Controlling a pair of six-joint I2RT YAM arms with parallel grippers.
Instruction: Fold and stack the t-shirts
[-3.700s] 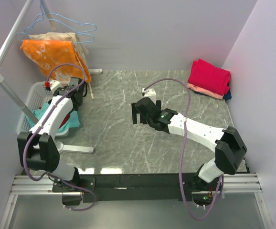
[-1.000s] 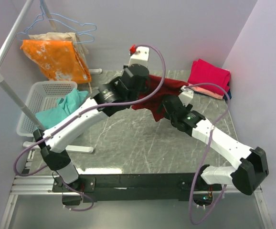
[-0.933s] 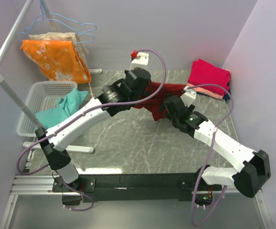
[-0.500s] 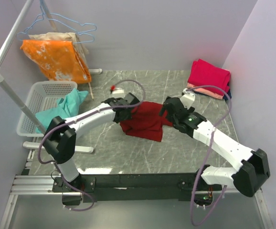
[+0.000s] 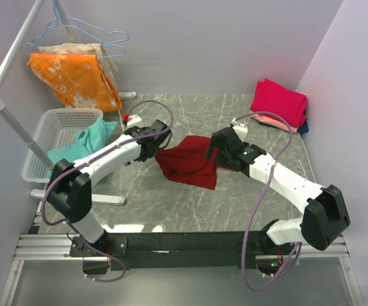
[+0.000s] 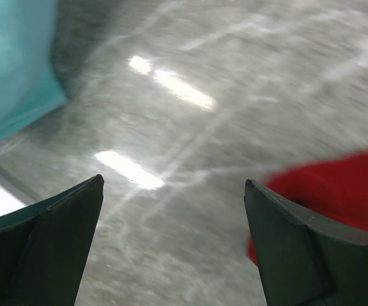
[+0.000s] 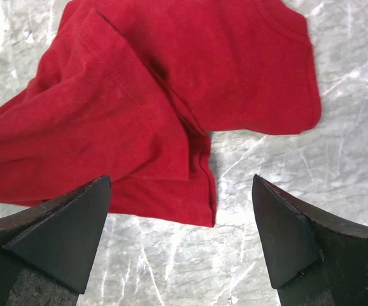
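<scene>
Maroon cloth lies loosely bunched near the middle of the grey marbled worktop. In the top view, this maroon t-shirt sits between the two arms. The left end effector is just beside the shirt's left upper corner. The right end effector is at its right upper edge, overlapping the cloth as seen from above. A teal t-shirt hangs over the rim of a white basket at the left. At the far right corner, a folded bright pink t-shirt tops a stack, with a peach t-shirt showing beneath it. An orange cloth hangs on a rack at the far left.

From the left wrist, the picture is blurred. The two dark fingers stand wide apart, released, with only bare stone between them. A red edge of the maroon t-shirt lies at the right, next to the right-hand finger and partly hidden behind it. Whether they touch I cannot tell. Teal cloth fills the upper left corner, well apart from the fingers.

From the right wrist, the fingertips are likewise spread wide and grasp nothing. The maroon t-shirt lies spread below and ahead of them, one sleeve folded over the body. Its hem reaches into the gap between the fingers, with cloth at the left-hand tip and bare worktop at the right-hand one.
</scene>
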